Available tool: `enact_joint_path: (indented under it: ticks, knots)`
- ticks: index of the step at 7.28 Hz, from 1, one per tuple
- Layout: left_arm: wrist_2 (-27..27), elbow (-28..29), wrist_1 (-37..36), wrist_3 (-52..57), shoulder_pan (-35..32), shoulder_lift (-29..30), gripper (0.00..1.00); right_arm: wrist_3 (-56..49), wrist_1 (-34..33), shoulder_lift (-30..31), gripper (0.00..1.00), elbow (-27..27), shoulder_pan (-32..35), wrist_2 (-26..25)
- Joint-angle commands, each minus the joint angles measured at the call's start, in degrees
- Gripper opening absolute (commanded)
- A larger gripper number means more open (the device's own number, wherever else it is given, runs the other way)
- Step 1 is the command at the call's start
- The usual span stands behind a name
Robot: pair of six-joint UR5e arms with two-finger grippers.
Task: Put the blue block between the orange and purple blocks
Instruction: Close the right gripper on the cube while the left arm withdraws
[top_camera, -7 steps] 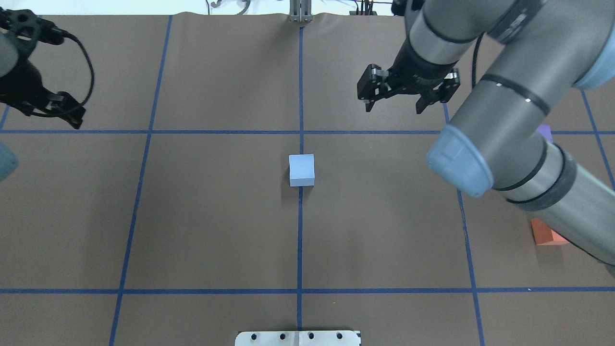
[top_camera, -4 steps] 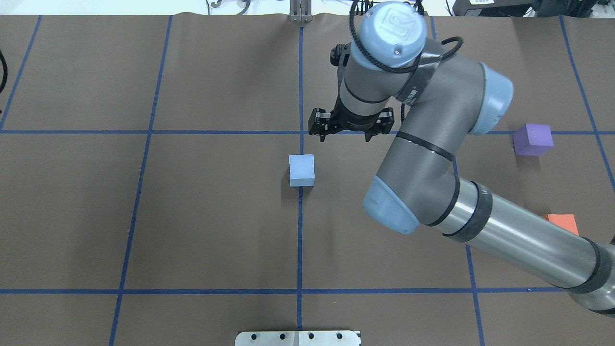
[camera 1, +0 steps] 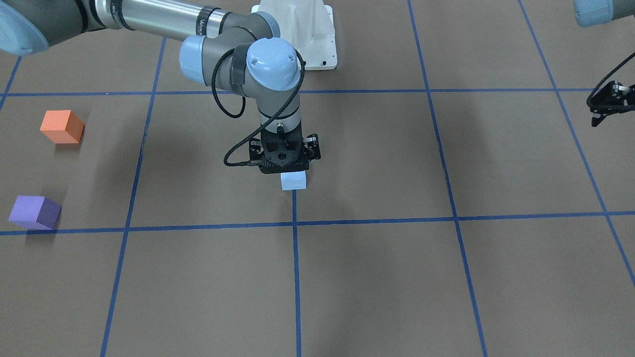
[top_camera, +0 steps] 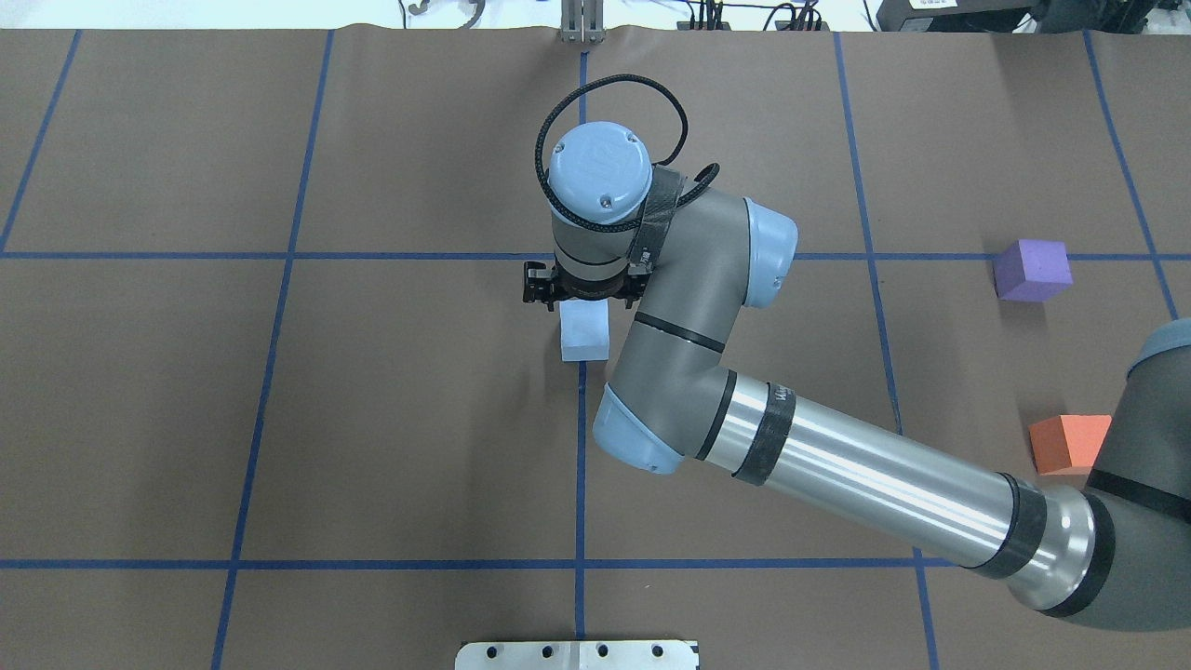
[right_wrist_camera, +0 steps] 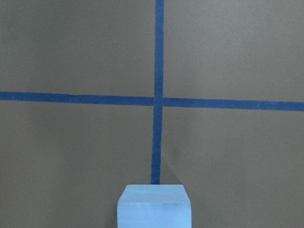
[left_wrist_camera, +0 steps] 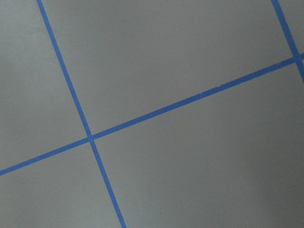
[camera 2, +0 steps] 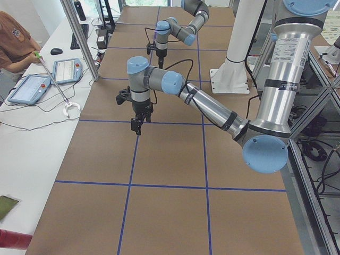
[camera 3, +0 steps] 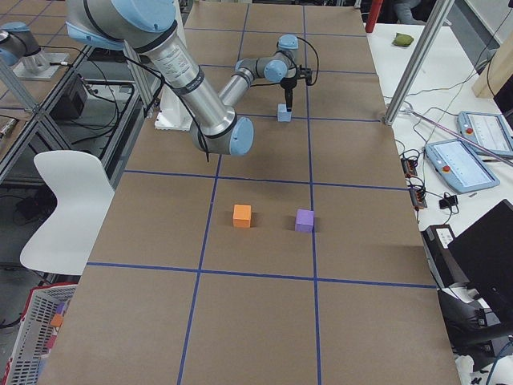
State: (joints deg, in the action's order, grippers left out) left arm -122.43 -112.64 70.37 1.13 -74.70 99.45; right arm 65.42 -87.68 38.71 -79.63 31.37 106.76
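The light blue block (top_camera: 584, 340) sits on the centre tape line; it also shows in the front view (camera 1: 293, 181) and at the bottom of the right wrist view (right_wrist_camera: 154, 205). My right gripper (top_camera: 583, 296) hangs straight down just over the block's far part, jaws open, holding nothing. The purple block (top_camera: 1031, 270) and the orange block (top_camera: 1068, 443) stand apart at the table's right end, with a gap between them. My left gripper (camera 1: 607, 106) is far off at the table's left side, partly cut by the frame edge; its jaws are open, holding nothing.
The brown table cover (top_camera: 372, 419) carries a grid of blue tape lines (top_camera: 581, 465). The right arm's forearm (top_camera: 865, 475) stretches across the right half, partly covering the orange block. A metal plate (top_camera: 577, 654) sits at the near edge.
The right arm swung left from the far right and came down over the blue block, jaws still open. The left arm left the overhead view. The blocks have not moved.
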Motion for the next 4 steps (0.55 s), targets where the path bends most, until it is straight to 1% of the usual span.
enact_joint_path:
  ticks: [1, 3, 4]
  knots:
    - [0.00, 0.31, 0.03, 0.01, -0.01, -0.05, 1.00, -0.11, 2.41, -0.74, 1.00, 3.50, -1.13, -0.58]
    - [0.00, 0.40, 0.11, 0.01, 0.08, 0.04, 1.00, -0.29, 2.43, -0.48, 1.00, 4.83, -1.75, -0.58]
    - [-0.09, 0.40, 0.03, 0.01, 0.08, 0.04, 1.00, -0.03, 2.52, -0.66, 0.71, 5.35, -1.75, -0.50]
